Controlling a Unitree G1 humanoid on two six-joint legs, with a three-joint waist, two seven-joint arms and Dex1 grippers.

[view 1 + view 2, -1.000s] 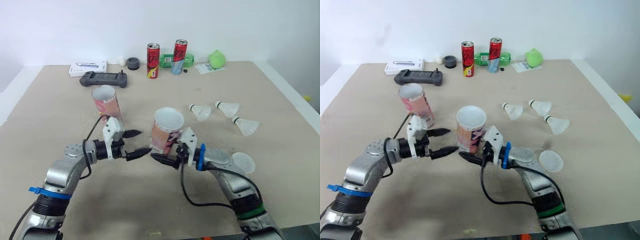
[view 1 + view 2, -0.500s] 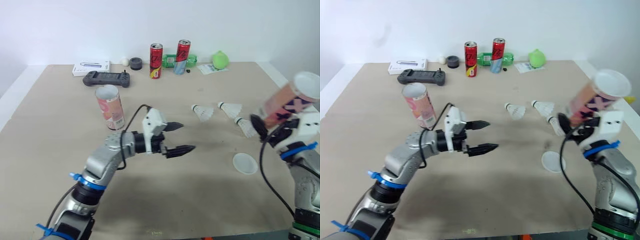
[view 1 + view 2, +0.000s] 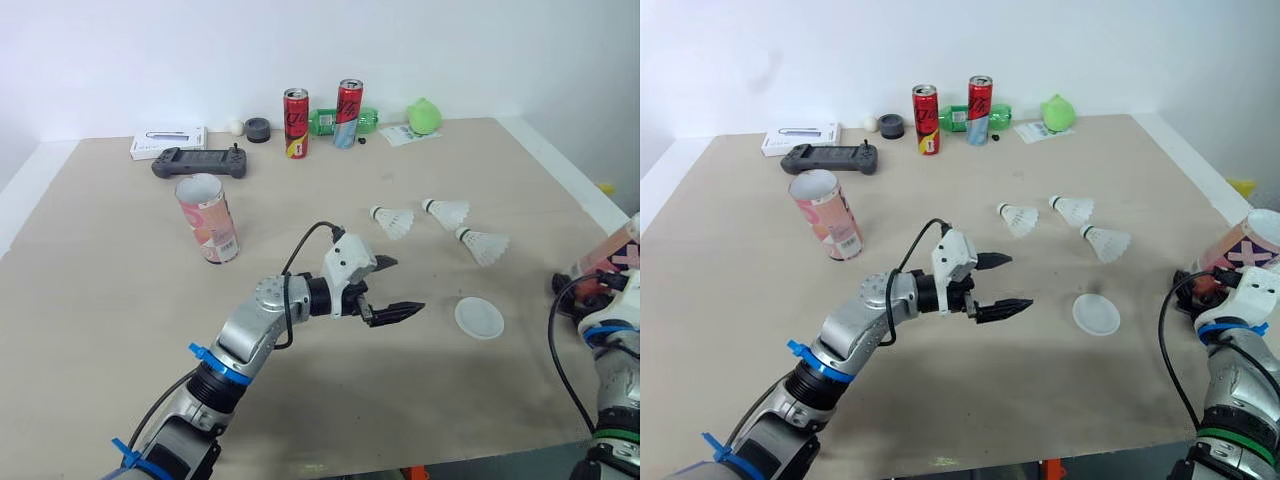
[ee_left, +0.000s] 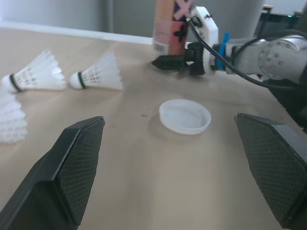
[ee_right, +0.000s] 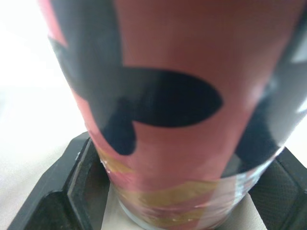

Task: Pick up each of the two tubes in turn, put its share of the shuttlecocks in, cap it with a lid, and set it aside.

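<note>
My right gripper (image 3: 1192, 290) is shut on a pink printed tube (image 3: 1243, 245) at the table's far right edge, with the open mouth tilted up and outward. The pink wall of this tube (image 5: 182, 96) sits between my black fingers (image 5: 79, 184). A second pink tube (image 3: 208, 218) stands upright on the left. My left gripper (image 3: 398, 287) is open and empty over the middle of the table, just left of the white lid (image 3: 479, 317). Three white shuttlecocks (image 3: 395, 220) (image 3: 448, 212) (image 3: 482, 244) lie beyond the lid.
Along the back stand two red cans (image 3: 295, 123) (image 3: 346, 113), a green bottle (image 3: 328, 121), a green ball-like thing (image 3: 423, 116), a black game controller (image 3: 197, 161), a white box (image 3: 167, 142) and a small black cap (image 3: 259, 128). The table's right edge (image 3: 575, 190) runs beside the held tube.
My right gripper carried the tube from the table's middle out to the far right edge and lower. My left gripper travelled right, toward the lid, staying open.
</note>
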